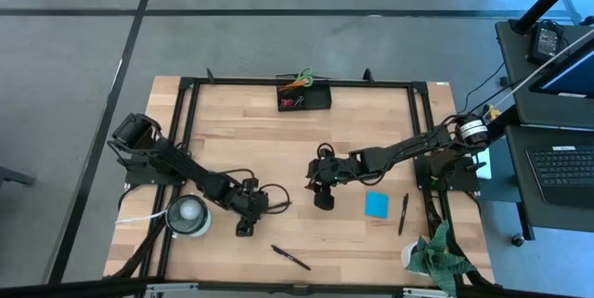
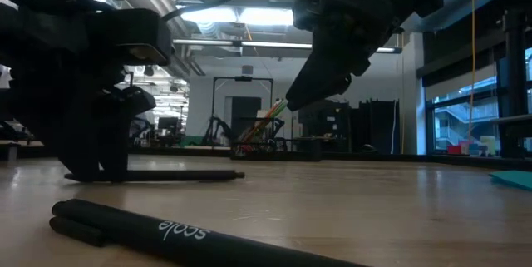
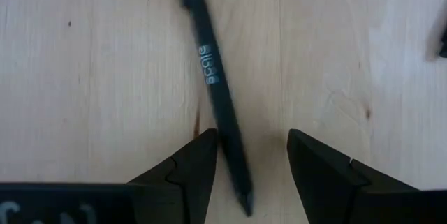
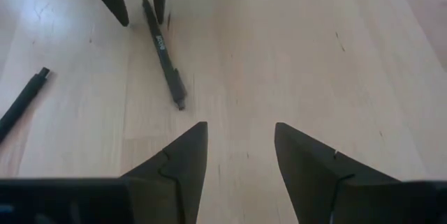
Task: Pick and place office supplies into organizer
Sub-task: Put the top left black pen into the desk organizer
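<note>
From above, the left gripper (image 1: 244, 228) sits low on the wooden table (image 1: 232, 140), far from the small black compartmented organizer (image 1: 303, 98) at its far edge, while its wrist view shows its parted fingers (image 3: 195, 165) straddling a slim black pen (image 3: 213, 88), ungripped, and the right gripper (image 4: 237, 154) hovers open, empty

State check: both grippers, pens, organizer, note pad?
left gripper: open, astride a pen
pen between its fingers: flat on table, not gripped
right gripper: open, empty
organizer: already holds items
note pad: on table
pen beside note pad: on table
</note>
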Action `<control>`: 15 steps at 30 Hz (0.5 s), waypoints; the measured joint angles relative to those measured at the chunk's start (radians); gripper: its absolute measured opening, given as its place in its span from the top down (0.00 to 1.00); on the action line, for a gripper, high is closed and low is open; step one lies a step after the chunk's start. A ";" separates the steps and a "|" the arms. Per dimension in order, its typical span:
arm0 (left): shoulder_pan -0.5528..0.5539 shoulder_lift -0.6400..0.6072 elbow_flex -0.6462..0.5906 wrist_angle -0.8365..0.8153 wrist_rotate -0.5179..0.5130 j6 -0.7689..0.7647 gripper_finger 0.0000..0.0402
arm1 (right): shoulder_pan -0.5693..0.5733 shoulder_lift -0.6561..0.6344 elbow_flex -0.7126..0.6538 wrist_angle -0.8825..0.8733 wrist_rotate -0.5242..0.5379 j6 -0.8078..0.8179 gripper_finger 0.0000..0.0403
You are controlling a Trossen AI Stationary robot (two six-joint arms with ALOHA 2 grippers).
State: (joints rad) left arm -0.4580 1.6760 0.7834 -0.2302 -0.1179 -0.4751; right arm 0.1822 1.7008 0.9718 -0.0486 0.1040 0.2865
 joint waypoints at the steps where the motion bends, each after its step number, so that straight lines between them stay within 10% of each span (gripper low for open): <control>1: 0.000 -0.002 0.000 0.000 -0.002 0.001 0.58 | 0.000 0.000 0.000 0.000 0.000 0.000 0.58; 15: -0.008 -0.010 0.000 -0.078 0.020 0.001 0.66 | 0.004 0.000 0.001 0.040 0.000 -0.001 0.58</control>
State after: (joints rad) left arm -0.4662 1.6657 0.7830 -0.3084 -0.0979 -0.4742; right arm 0.1864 1.7012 0.9726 -0.0088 0.1040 0.2859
